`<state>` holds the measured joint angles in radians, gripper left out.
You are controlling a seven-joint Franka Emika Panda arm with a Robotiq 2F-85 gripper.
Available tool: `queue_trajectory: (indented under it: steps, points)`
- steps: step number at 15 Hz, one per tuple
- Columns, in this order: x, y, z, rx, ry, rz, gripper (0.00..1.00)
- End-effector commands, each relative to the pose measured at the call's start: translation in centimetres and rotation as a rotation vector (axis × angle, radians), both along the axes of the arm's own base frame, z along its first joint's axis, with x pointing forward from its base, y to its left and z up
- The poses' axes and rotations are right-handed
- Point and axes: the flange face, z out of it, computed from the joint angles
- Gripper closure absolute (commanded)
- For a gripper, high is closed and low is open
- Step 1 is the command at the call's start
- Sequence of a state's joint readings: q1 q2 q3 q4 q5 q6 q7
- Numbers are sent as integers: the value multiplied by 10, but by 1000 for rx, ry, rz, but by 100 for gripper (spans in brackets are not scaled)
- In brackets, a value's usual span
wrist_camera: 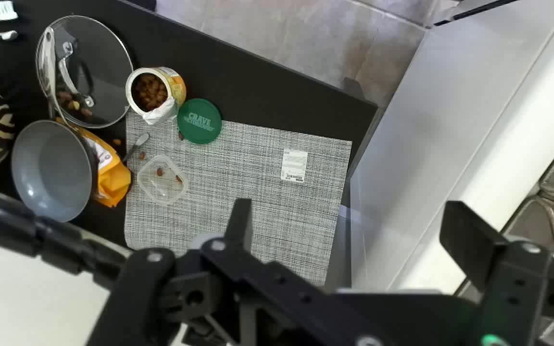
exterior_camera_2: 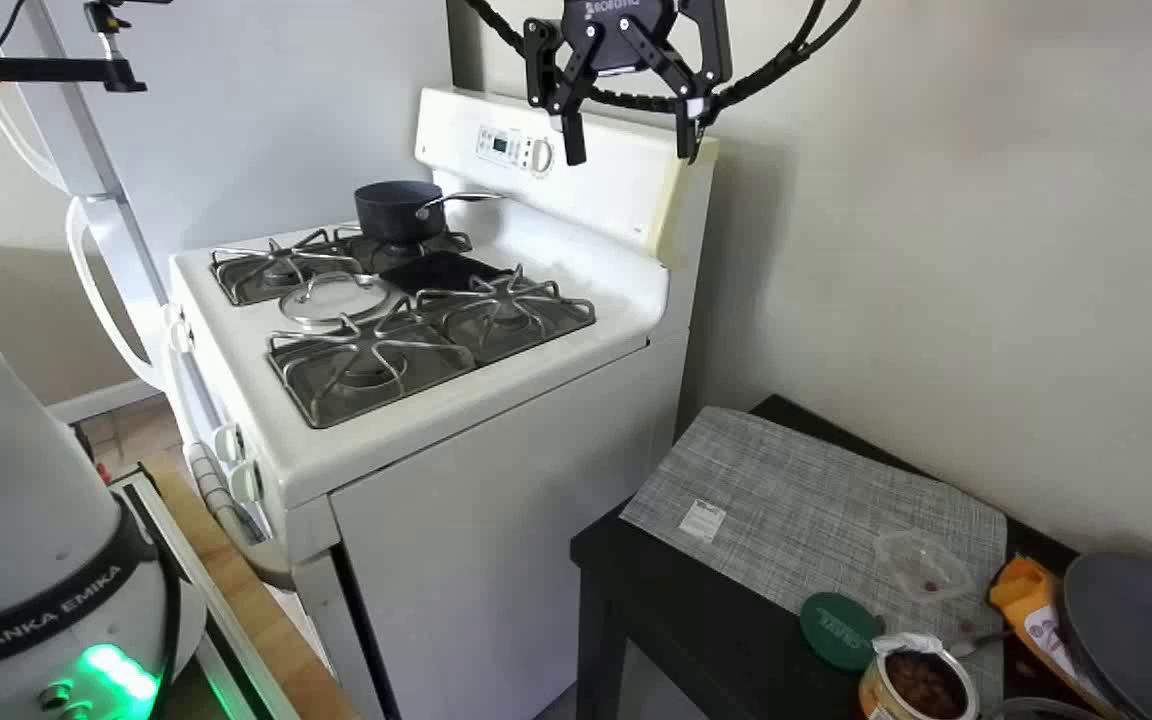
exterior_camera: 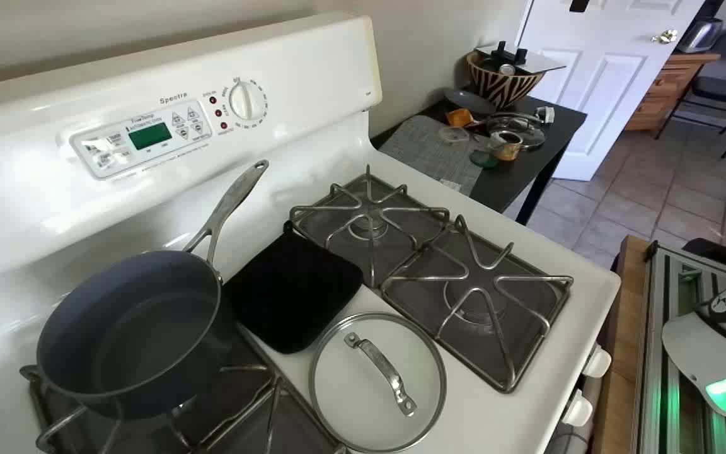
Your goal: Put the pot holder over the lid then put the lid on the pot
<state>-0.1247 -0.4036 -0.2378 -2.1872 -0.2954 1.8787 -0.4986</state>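
The dark grey-blue pot (exterior_camera: 130, 328) stands on a rear stove grate; it also shows in an exterior view (exterior_camera_2: 398, 214). Its silver handle (exterior_camera: 230, 202) points toward the control panel. The black pot holder (exterior_camera: 293, 290) lies flat beside the pot, on the stovetop between the grates; its dark edge shows in an exterior view (exterior_camera_2: 439, 270). The glass lid (exterior_camera: 379, 384) lies flat beside the pot holder, arched handle up (exterior_camera_2: 336, 290). My gripper (exterior_camera_2: 633, 158) is open and empty, high in the air, apart from all three. In the wrist view the open fingers (wrist_camera: 349, 209) show nothing between them.
Metal grates (exterior_camera: 476, 296) rise from the stovetop. The stove's back panel (exterior_camera_2: 616, 180) stands behind. A black side table (exterior_camera_2: 696, 610) holds a grey mat (wrist_camera: 258, 202), an opened can (wrist_camera: 149, 91), a green cap (wrist_camera: 199, 121), another glass lid (wrist_camera: 99, 72) and a grey pan (wrist_camera: 53, 170).
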Motion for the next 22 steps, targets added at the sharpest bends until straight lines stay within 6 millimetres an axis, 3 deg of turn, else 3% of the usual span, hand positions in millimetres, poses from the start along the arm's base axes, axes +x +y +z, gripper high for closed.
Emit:
queue_trajectory:
  steps: [1, 7, 9, 17, 22]
  points:
    - [0, 0, 1, 1, 1, 0, 0]
    - [0, 0, 1, 1, 1, 0, 0]
    - [-7, 22, -9, -14, 3, 7, 0]
    - [-35, 153, -41, 146, -18, 85, 0]
    - [-39, 236, -50, 322, -206, 78, 0]
